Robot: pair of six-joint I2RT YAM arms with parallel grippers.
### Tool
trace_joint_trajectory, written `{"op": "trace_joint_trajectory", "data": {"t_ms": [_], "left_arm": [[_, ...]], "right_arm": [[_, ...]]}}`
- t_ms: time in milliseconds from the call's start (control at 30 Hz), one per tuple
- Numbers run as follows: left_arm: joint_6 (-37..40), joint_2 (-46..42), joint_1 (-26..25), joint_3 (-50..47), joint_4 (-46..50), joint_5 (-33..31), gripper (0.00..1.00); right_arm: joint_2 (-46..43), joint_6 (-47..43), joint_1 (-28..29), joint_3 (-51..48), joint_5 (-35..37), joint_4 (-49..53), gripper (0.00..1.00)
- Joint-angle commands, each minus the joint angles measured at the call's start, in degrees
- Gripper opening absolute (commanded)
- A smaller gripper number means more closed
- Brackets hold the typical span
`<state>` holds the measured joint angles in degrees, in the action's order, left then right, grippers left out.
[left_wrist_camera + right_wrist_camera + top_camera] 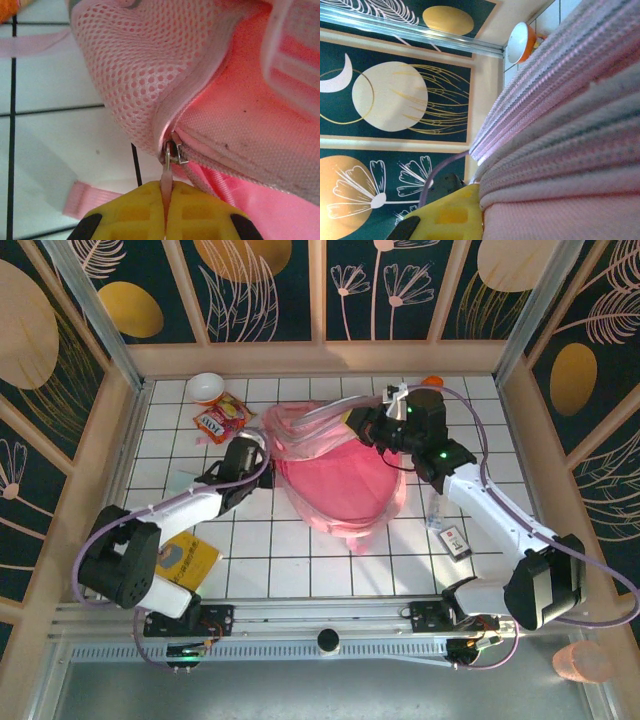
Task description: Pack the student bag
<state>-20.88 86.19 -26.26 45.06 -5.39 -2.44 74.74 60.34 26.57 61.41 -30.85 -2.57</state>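
**Student bag** (335, 480): pink, soft, and the largest item. It rests on the white-tiled bench (300, 565) with its far-right rim held up, in the middle between my two arms. Its inside is hidden from me, so I cannot list any contents.

**Mesh pocket** (135, 65): on the bag's left side, seen close on the left wrist camera. I cannot tell what it holds.

**Bowl** (205, 387): white inside and orange outside, at the far-left corner and apart from the bag. From above its interior reads plain white.

**Snack packet** (222, 420): red and orange, loose on the bench. It sits just beside the bowl and near the bag's far-left edge.

**Yellow booklet** (187, 560): on the near-left of the bench, partly under my left arm.

**Small card** (455, 540): to the right of the bag, beside my right forearm.

**Left tool** (166, 189): at the bag's left edge. Its yellow fingers are pressed together on the pink zip pull tab (166, 175). The tab hangs from the metal slider (174, 152), where the mesh pocket meets the bag's body.

**Right tool** (368, 423): at the bag's far-right rim, closed on the bag. The bag's ribbed pink webbing (560, 125) lies hard against one yellow finger (451, 216), and the other finger is hidden behind the cloth.
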Motion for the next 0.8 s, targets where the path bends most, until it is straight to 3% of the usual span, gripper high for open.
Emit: {"op": "trace_joint_trajectory", "data": {"t_ms": [0, 433, 567, 667, 767], "left_arm": [[-1.7, 1.8, 1.6, 4.1, -2.8, -5.5, 0.00], [0.7, 8.3, 7.4, 9.1, -2.3, -4.0, 0.03], [-1.3, 7.8, 7.4, 12.9, -1.1, 1.5, 0.32], [-5.0, 5.1, 7.4, 13.4, 0.3, 1.8, 0.54], [-8.1, 2.7, 7.5, 13.3, 4.4, -2.5, 0.59]], "right_arm": [[-1.3, 0.1, 0.0, 0.7, -0.3, -8.9, 0.00], [-3.2, -1.7, 0.2, 2.1, 6.6, -6.6, 0.00], [-2.5, 0.4, 0.4, -1.6, 10.1, -11.8, 0.00], [-0.7, 0.0, 0.5, -3.0, 12.7, -13.4, 0.00], [2.0, -1.4, 0.9, -2.6, 13.8, -13.6, 0.00]]}}
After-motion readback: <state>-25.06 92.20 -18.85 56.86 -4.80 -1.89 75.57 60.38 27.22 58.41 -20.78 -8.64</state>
